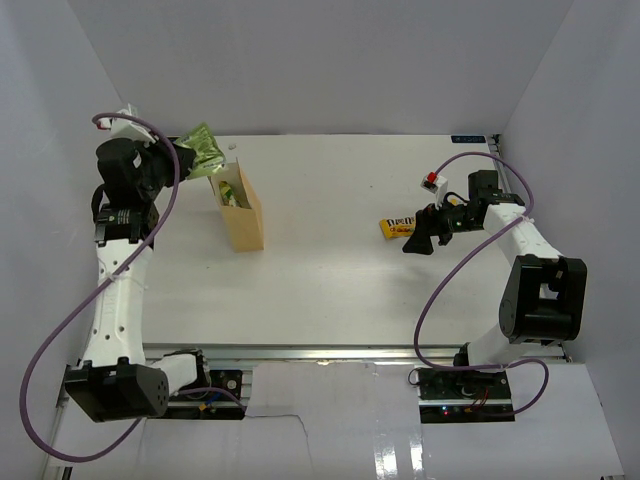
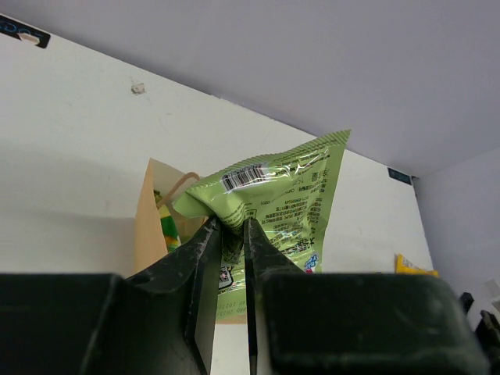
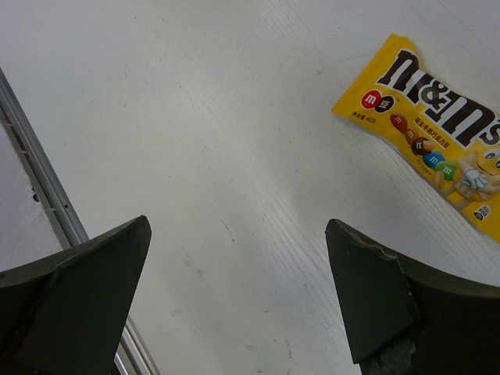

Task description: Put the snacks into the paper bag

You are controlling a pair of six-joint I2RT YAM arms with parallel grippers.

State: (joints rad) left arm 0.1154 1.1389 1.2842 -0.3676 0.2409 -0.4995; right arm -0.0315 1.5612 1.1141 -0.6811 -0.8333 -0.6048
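Since the left end effector (image 2: pixel 231 228) is clamped on a crumpled corner of the pouch (image 2: pixel 285 191), the move turns on where the bag (image 1: pixel 243 215) lies. Its open mouth sits just right of the hanging pouch and nearer, toward the far-left corner of the surface (image 1: pixel 340 290). That mouth is a narrow slot running far to near, so the pouch, I judge, must enter edge-on. Its film is glossy and springy; the bag is stiff tan paper, likely easy to tip. The packet (image 3: pixel 426 129) lies flat near the right edge, long axis left to right, just left of the right end effector (image 3: pixel 238 234), which is spread wide and empty.
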